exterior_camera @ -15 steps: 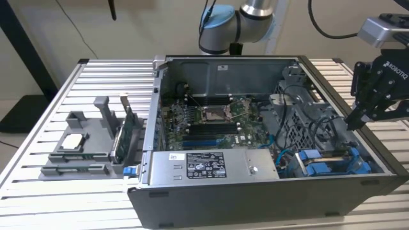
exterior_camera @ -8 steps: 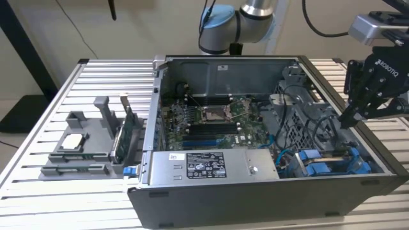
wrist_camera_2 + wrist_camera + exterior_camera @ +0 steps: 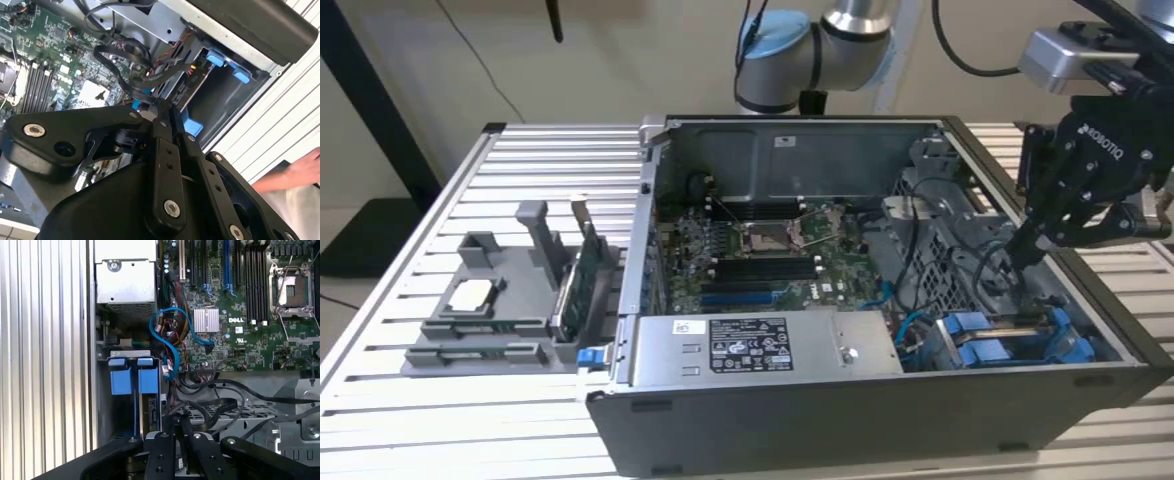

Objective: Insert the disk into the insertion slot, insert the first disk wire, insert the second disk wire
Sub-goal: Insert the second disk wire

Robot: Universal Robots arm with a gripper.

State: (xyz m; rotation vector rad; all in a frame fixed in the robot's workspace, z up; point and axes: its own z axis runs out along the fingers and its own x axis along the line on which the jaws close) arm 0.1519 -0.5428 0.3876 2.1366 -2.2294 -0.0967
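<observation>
My black gripper reaches down into the open computer case at the exterior view's right. In both wrist views the fingers are pressed together on a black disk wire. The gripper's tips hover beside the insertion slot. The disk stands in that slot behind two blue tabs. Its connector edge faces the gripper. More black wires loop across the perforated metal beside the bay. The blue caddies sit just below the fingertips in the exterior view.
The green motherboard fills the case middle and the power supply its front. A blue cable curls near the bay. A grey parts holder lies on the slatted table at the exterior view's left. A person's hand rests outside the case.
</observation>
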